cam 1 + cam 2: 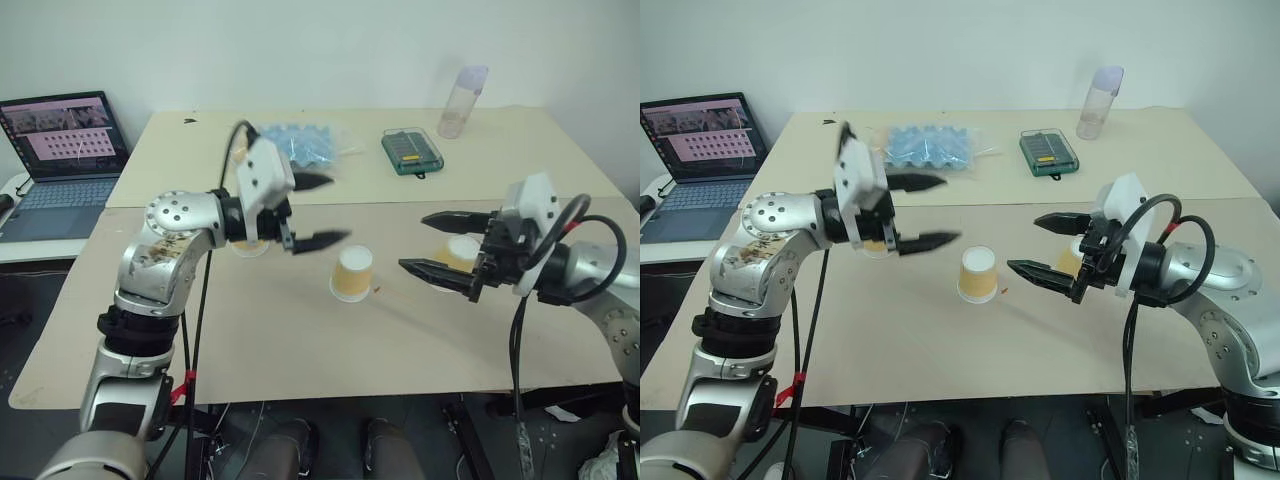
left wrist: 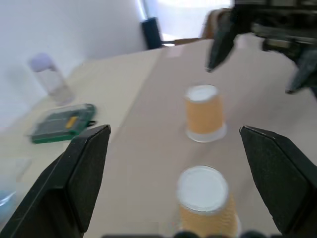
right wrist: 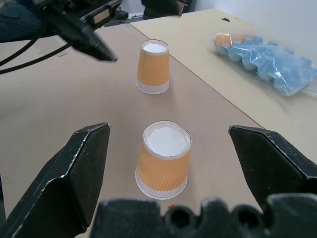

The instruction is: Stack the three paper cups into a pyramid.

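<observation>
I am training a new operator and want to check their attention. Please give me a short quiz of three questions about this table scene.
1. True or false: one paper cup already stands on top of two others.
2. What does the left hand hold? A) a cup B) the bottle C) nothing
3. Which tall clear thing stands on the far side of the table, beyond the green case?

Key:
1. False. The three paper cups stand apart on the table, upside down, none stacked.
2. C. Its fingers are open and empty.
3. The plastic bottle.
</observation>
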